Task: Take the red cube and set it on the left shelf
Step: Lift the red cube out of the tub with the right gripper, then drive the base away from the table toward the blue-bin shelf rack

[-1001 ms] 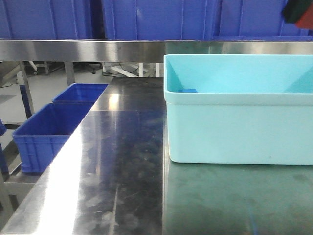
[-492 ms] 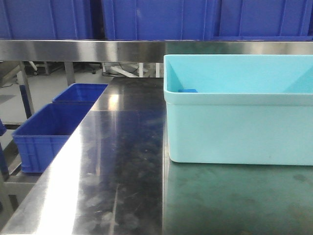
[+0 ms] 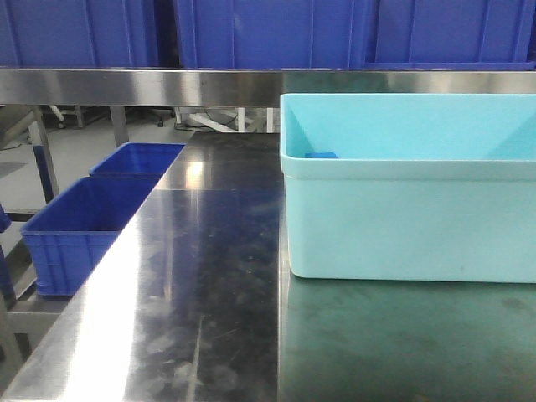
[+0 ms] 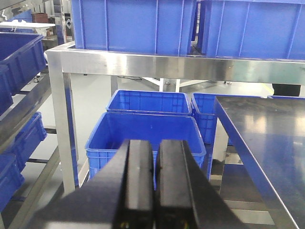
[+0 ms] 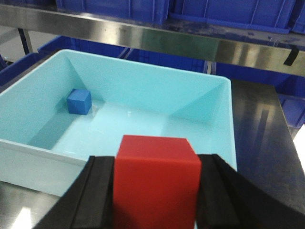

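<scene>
Red cube point(image 5: 155, 179) is being pinched between the right fingers point(image 5: 97, 191) at the lower centre of the frame, the cyan tub point(image 5: 200, 95) beyond. Left fingers point(image 4: 140, 181) are being pressed together, empty. A firm, level pinch is being called for on the way to the left shelf point(image 4: 167, 67).

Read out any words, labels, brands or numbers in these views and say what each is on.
None can be read.
The dark blue crates, the pale cyan tub, the red cube and the blue cube show no print.
A small diamond-shaped mark at the upper left of the left wrist view is too blurred to read.
</scene>
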Motion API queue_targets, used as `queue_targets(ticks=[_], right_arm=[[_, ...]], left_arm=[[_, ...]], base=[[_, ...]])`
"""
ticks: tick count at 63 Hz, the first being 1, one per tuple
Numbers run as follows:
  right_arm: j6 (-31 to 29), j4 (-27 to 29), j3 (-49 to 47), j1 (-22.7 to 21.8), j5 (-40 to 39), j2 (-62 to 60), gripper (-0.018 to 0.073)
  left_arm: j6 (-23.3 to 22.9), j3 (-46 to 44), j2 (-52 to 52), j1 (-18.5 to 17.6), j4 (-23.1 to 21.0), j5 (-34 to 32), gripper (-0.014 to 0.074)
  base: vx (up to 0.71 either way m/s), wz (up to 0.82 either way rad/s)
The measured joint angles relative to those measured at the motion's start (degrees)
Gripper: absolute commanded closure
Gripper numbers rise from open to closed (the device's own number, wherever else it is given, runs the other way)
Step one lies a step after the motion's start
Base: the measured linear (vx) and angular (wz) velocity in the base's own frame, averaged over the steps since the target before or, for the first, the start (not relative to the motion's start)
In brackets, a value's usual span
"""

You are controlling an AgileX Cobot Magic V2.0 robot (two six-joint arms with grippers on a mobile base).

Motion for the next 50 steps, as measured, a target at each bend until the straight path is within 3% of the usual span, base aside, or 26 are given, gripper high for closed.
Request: queue_targets(ticks=[30,50], right_arm=[[0.0,-0.1,0.0,0.0,0.1,-0.1,0.0489],[0.0,-0.1,0.0,0.0,0.2,-0.3,0.0489]], left_arm=[[0.0,0.0,0.0,0.0,0.0,0.0,0.0495],[0.0,0.0,0.0,0.0,0.0,0.0,0.0495]], base=[[0.00,0.00],[-0.05,0.27]])
